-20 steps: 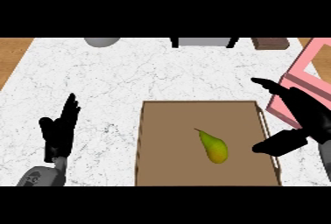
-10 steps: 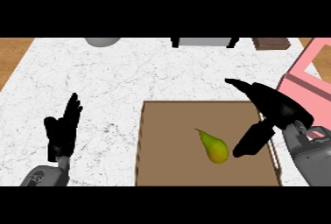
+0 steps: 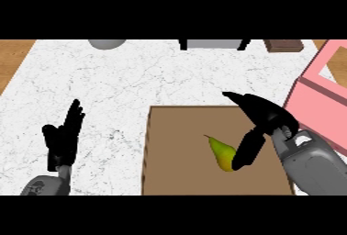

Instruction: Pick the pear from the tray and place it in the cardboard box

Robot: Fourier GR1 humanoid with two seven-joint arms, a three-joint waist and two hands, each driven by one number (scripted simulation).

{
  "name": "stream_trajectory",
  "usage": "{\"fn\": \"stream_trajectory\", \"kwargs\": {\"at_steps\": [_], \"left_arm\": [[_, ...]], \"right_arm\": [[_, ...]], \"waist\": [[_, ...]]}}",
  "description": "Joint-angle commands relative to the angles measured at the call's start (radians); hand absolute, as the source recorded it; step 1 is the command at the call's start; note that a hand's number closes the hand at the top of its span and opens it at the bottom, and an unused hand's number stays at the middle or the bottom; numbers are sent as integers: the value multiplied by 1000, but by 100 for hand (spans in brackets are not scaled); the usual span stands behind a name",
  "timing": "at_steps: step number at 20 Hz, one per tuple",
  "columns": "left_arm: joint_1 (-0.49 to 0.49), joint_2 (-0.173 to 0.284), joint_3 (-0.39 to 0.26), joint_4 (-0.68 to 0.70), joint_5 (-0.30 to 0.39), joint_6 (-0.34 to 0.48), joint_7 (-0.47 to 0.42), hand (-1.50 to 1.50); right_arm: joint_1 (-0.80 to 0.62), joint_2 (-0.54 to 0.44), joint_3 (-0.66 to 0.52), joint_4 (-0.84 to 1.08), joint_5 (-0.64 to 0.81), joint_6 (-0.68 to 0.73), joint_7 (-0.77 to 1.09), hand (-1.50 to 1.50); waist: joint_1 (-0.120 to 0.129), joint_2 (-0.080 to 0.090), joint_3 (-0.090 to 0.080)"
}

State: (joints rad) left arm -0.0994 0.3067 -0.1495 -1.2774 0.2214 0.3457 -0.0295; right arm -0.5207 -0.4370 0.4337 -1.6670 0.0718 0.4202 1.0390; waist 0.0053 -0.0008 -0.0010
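A yellow-green pear [image 3: 221, 153] lies on the brown tray [image 3: 180, 160], stem pointing up-left. My right hand [image 3: 265, 117] hangs over the tray's right part, fingers spread above the pear and thumb reaching down along the pear's right side; the fingers are not curled round it. The pink cardboard box [image 3: 318, 98] stands at the right edge, partly cut off by the view. At the lower left, my left hand [image 3: 62, 137] rests open, fingers up, over the white counter.
A grey round object [image 3: 106, 43], a grey appliance with black legs [image 3: 210, 44] and a small brown block [image 3: 283, 45] sit along the counter's far edge. Wooden floor shows at both upper corners.
My right hand has moved left from the tray's right rim to over the tray, its thumb now beside the pear. The left hand and the pear have stayed where they were.
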Motion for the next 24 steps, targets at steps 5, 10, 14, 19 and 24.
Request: {"fn": "stream_trajectory", "kwargs": {"at_steps": [5, 10, 14, 19, 24], "left_arm": [[32, -42, -5, -1, -38, 16, -30, 0], [-1, -20, 26, 6, -31, -5, 11, 0], [-55, 7, 63, 41, -11, -47, 40, 0], [-33, -5, 55, 12, -27, -55, 29, 0], [8, -33, 30, -27, -64, -14, 36, 0]], "right_arm": [[-29, 62, 31, 43, 9, 40, 176, -150], [-45, 145, 109, 78, 81, -3, 215, -150], [-97, 184, 94, 100, 70, 5, 283, -150], [-71, 173, 73, 165, 94, 0, 231, -150], [-59, 171, 108, 206, 143, 7, 225, -150]], "waist": [[-1, 0, 0], [-2, 0, 0], [-6, -1, 0], [-3, 1, 0], [-1, -1, 1]]}}
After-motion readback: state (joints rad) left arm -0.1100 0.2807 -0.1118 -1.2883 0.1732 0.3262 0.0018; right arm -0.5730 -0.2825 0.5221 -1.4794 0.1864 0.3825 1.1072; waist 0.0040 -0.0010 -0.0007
